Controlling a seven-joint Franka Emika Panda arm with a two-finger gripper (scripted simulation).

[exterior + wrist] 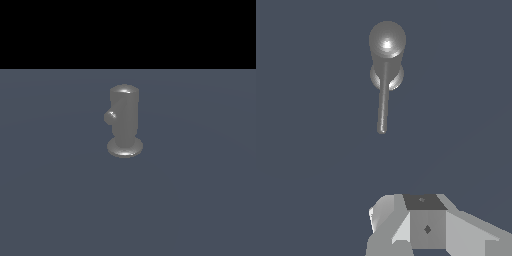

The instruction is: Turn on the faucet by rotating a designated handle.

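The faucet (124, 117) is a dull grey upright cylinder with a domed top on a flared round base, standing mid-floor in the exterior view. Its handle (110, 117) shows there only as a rounded stub end-on, on the exterior view's left side of the body. From the wrist view I look down on the faucet (387, 42), and the handle (383, 102) appears as a slim grey rod running from the body toward my gripper (423, 220). The gripper sits well short of the rod's tip, touching nothing. Its grey finger blocks are partly cut off, so their gap is unclear. The arm is absent from the exterior view.
A flat dark blue-grey floor (200, 200) spreads around the faucet. A black band fills the top of the exterior view.
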